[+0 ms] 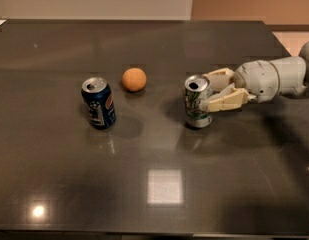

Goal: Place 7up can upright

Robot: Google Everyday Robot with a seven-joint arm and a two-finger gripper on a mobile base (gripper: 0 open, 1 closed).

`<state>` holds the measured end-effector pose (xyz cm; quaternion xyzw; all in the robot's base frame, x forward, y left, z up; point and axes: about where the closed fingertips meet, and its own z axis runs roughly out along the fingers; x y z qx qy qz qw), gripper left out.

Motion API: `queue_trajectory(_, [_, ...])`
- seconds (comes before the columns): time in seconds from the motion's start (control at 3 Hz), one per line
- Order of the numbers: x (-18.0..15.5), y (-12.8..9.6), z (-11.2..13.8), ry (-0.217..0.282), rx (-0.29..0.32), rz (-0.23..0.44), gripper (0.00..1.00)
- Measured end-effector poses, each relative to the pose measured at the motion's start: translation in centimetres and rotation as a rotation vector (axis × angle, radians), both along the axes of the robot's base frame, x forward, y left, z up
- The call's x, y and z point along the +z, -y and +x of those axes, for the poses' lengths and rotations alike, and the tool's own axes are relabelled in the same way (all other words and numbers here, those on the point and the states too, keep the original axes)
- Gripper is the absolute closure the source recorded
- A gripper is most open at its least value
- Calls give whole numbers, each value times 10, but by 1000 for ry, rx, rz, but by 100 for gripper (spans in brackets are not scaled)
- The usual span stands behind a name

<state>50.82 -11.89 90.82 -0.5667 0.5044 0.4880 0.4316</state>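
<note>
The 7up can (pixel 196 104), silver-white with green markings, stands upright on the dark table (pixel 159 184), right of centre. My gripper (pixel 208 91) reaches in from the right and its two cream fingers (pixel 225 100) sit on either side of the can's right half, opening. The can's base rests on the table top. The grey wrist and arm (pixel 266 79) extend off to the right edge.
A dark blue Pepsi can (pixel 99 103) stands upright at the left. An orange (pixel 134 79) lies between the two cans, a little farther back. The table's far edge meets a pale wall, and bright light reflections lie near the front.
</note>
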Motion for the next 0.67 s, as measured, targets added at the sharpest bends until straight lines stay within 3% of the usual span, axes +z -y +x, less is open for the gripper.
queue_trajectory(0.67, [-6, 3, 3, 12, 13, 21, 12])
